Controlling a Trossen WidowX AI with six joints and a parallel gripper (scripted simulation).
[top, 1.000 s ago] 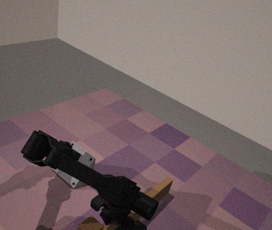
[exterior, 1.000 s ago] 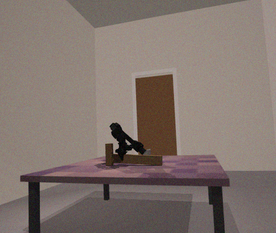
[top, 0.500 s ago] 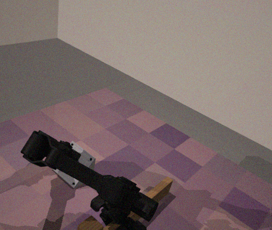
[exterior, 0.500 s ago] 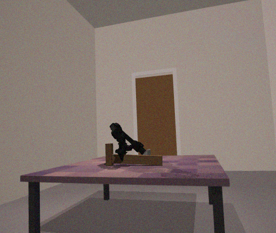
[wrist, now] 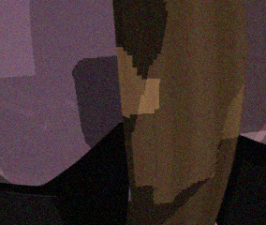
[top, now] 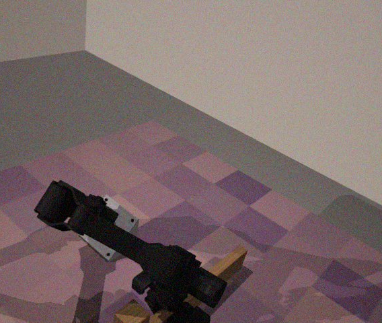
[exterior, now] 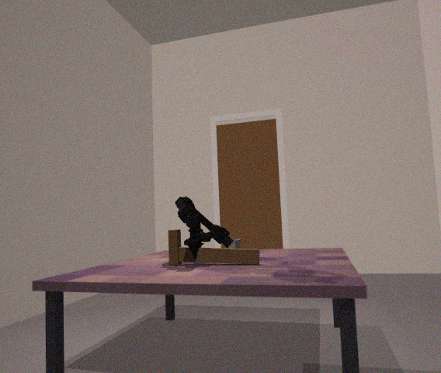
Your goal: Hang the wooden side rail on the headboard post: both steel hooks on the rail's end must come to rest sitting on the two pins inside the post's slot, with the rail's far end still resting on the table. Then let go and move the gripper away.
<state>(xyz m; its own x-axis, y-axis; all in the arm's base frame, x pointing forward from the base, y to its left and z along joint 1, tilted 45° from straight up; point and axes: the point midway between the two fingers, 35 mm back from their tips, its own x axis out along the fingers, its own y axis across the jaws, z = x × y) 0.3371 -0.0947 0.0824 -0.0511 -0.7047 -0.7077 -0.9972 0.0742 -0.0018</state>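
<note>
And here in the wrist view the gripper (exterior: 193, 256) (wrist: 157, 127) is clamped, partly open, on the wooden side rail (top: 228, 263) (exterior: 228, 256) (wrist: 194, 94), one dark finger at eight o'clock and the other at four, their bases running off the bottom edge! From outside, the rail lies low along the tabletop (top: 128, 159) (exterior: 196, 287), far end toward three o'clock, near end beside the upright headboard post (top: 131, 313) (exterior: 174, 247) at nine, but hooks, pins and slot can't be made out, and up top the frame's six o'clock edge crops the post.
</note>
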